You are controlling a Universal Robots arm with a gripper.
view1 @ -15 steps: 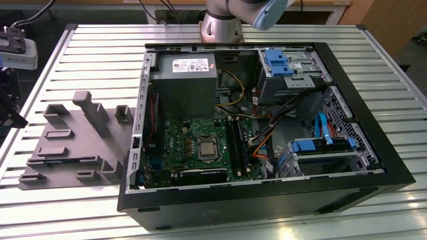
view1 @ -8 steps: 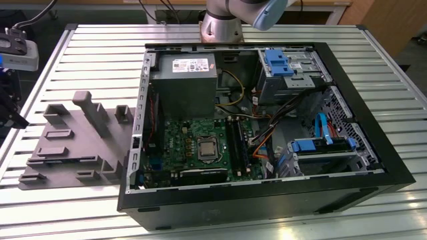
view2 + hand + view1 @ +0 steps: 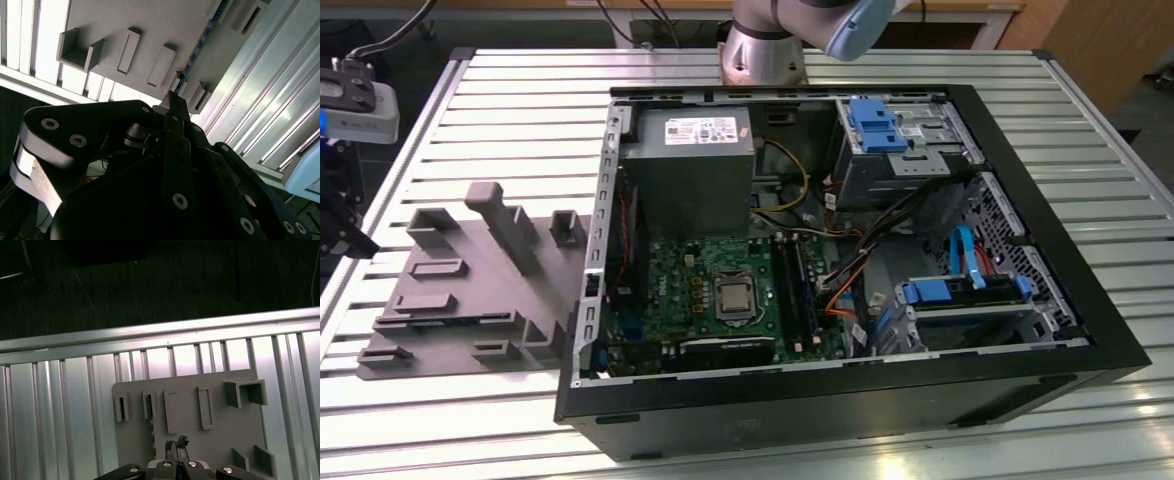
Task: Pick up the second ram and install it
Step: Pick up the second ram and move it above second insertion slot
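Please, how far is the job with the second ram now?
Done: whether a stick already sits in the motherboard slots cannot be told. In hand: the gripper hangs over the grey holder plate, near a thin edge, seemingly the second ram. Left: that ram is not yet lifted or installed.

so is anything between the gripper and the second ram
Nothing visible does. In the second wrist view the gripper hangs over the grey holder plate, with open air down to the second ram standing on edge.
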